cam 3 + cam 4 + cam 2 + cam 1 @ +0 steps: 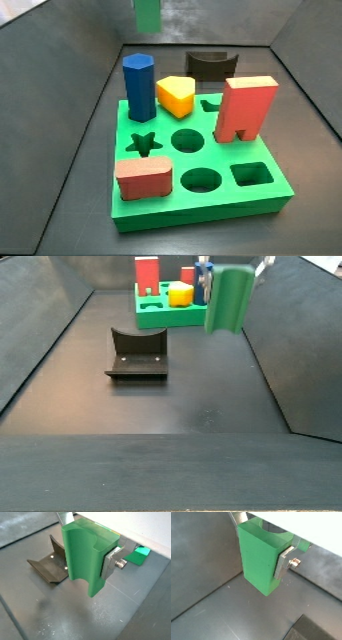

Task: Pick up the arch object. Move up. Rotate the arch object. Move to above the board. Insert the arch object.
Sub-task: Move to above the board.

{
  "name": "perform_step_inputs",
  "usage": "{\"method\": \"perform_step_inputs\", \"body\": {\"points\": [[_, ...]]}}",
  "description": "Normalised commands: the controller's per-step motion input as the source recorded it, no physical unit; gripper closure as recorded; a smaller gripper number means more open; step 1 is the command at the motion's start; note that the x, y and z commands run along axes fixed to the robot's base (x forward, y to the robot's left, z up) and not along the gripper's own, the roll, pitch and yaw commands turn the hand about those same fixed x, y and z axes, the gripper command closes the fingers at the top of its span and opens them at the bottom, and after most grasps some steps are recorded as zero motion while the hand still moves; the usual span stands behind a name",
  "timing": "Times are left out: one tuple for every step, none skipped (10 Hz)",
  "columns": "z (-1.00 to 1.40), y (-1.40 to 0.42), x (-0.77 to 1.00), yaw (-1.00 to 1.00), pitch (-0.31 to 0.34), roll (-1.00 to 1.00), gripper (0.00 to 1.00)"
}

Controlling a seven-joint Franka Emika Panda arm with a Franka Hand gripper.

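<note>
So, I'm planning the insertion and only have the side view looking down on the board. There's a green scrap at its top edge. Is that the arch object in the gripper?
Observer: Yes. Both wrist views show the gripper shut on the arch object, with silver fingers clamping its sides.
Operator: Is it clear of the floor?
Observer: Yes. A side view shows it hanging in the air above the dark floor.
Operator: Is it over the board?
Observer: No. It hangs short of the board, on the side toward the fixture.
</note>
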Motion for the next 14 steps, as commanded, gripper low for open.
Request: {"method": "perform_step_inputs", "body": {"points": [[1.0, 0.11, -0.02, -0.01, 0.083, 0.06, 1.0], [1.0, 0.11, -0.02, 0.0, 0.079, 0.05, 1.0], [1.0, 0.1, -0.01, -0.01, 0.08, 0.05, 1.0], [1.0, 0.09, -0.01, -0.01, 0.082, 0.05, 1.0], [0.94, 0.08, -0.01, -0.01, 0.084, 0.04, 1.0], [0.78, 0.06, 0.0, -0.01, 0.08, 0.04, 1.0], [0.56, 0.04, 0.0, -0.01, 0.078, 0.04, 1.0], [0.45, 0.03, 0.0, -0.01, 0.078, 0.04, 1.0], [0.23, 0.02, 0.0, -0.01, 0.082, 0.04, 1.0], [0.17, -1.0, 0.2, -0.12, 0.247, -0.02, 1.0], [0.15, -1.0, 0.2, -0.09, 0.234, -0.02, 1.0], [0.16, -1.0, 0.21, -0.04, 0.214, -0.02, 1.0], [0.16, -1.0, 0.22, -0.02, 0.159, -0.05, 1.0], [0.16, -1.0, 0.22, -0.01, 0.138, -0.03, 1.0]]}}
